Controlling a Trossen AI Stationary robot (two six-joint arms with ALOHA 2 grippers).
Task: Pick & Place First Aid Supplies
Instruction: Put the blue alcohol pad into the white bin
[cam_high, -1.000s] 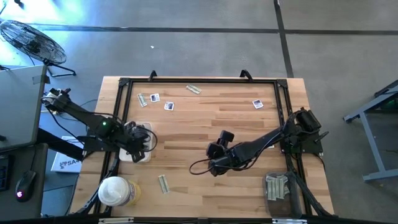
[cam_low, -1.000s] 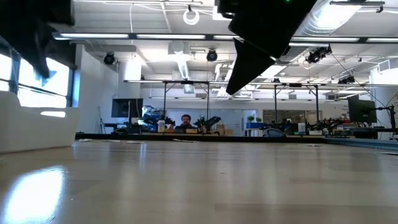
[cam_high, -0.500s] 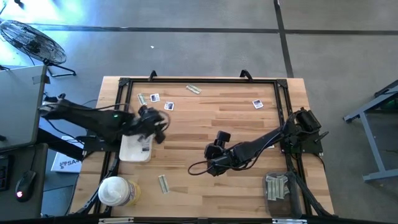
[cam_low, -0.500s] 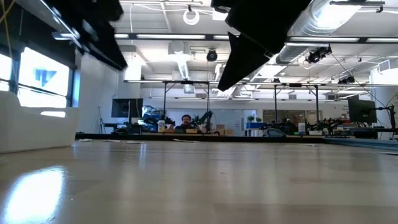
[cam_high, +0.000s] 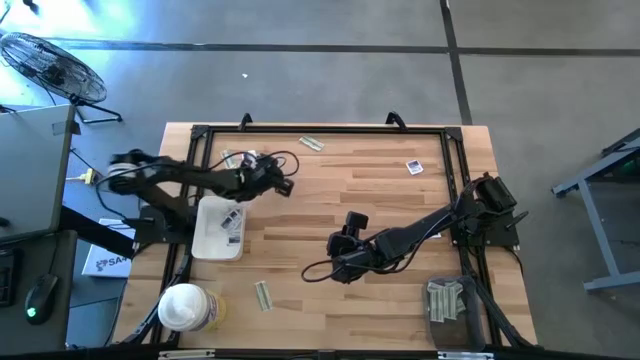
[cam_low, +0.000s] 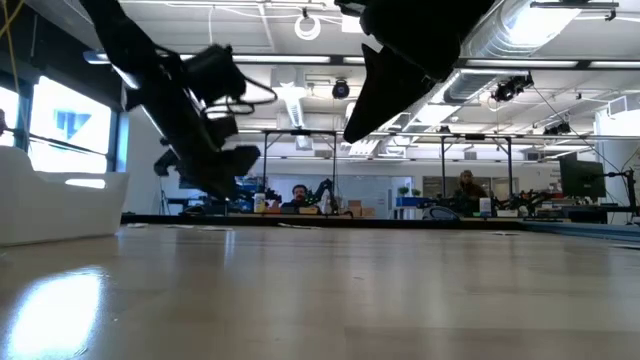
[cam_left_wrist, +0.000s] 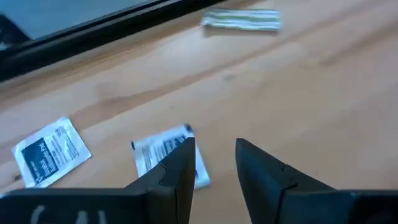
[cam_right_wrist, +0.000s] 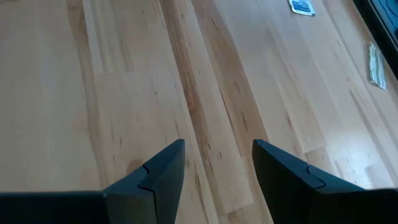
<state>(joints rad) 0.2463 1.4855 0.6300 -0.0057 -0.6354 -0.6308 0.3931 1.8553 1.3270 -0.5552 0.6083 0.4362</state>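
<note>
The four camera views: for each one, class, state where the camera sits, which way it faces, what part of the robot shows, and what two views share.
High view: overhead, looking straight down; both arms, white tray, tub.
Low view: table height, facing the room; arms enter from above.
Left wrist view: on the left arm, facing the table; left gripper open over a square white packet.
Right wrist view: on the right arm, facing bare wood; right gripper open.
Shared: the grey-green strip also shows from overhead.

left pincer (cam_left_wrist: 214, 163) parted, right pincer (cam_right_wrist: 217, 163) parted
</note>
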